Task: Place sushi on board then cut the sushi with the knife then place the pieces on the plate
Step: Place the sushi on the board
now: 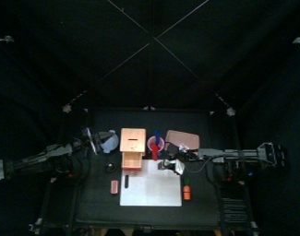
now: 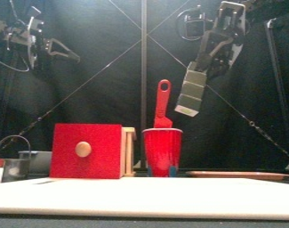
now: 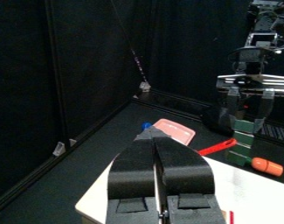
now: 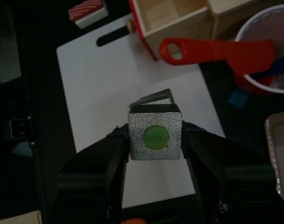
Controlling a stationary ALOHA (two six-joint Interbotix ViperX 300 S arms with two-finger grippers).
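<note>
My right gripper (image 4: 155, 145) is shut on a dark green sushi block (image 4: 155, 136) with a green centre, held in the air above the white cutting board (image 4: 103, 83). The front view shows that gripper (image 2: 190, 96) hanging high, just right of the red knife (image 2: 162, 102), which stands in the red cup (image 2: 162, 150). In the top view the right gripper (image 1: 174, 167) is over the board's (image 1: 152, 189) far right corner. The pink plate (image 1: 181, 138) lies behind it. My left gripper (image 3: 159, 179) is shut and empty, raised at the table's left (image 1: 109, 143).
A wooden box (image 1: 134, 144) with a red drawer front (image 2: 87, 151) stands left of the cup. A red-and-white striped toy (image 1: 113, 186) lies left of the board. An orange toy (image 1: 186, 192) sits at the board's right edge.
</note>
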